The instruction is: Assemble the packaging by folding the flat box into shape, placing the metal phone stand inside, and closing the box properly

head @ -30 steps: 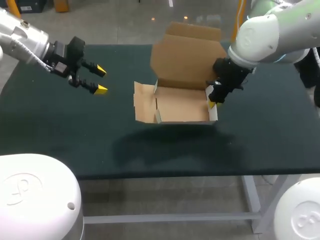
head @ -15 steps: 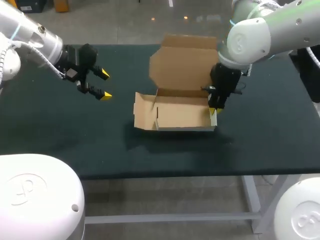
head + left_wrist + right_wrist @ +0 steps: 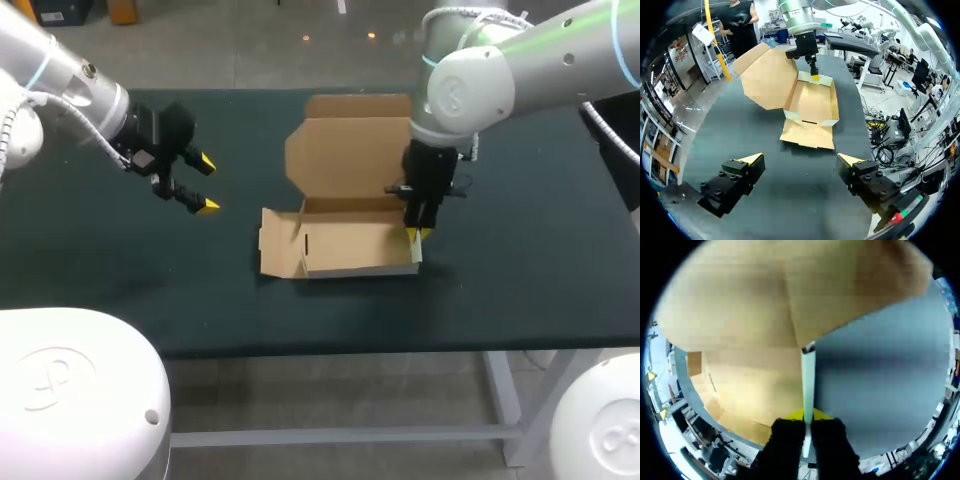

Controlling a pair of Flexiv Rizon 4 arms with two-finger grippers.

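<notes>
The cardboard box sits mid-table as a shallow tray, its lid standing up behind it and one side flap lying flat out to its left. My right gripper points down, shut on the tray's right wall; in the right wrist view that thin wall runs straight out from between the gripper's yellow tips. My left gripper hangs open to the left of the box, apart from it. In the left wrist view the box lies ahead of the open gripper. No metal phone stand shows in any view.
The dark green table stretches bare to the left and right of the box. Its front edge runs well below the box.
My right gripper has pulled the box left and toward the front edge, turning it slightly. My left gripper has shifted a little and stayed open.
</notes>
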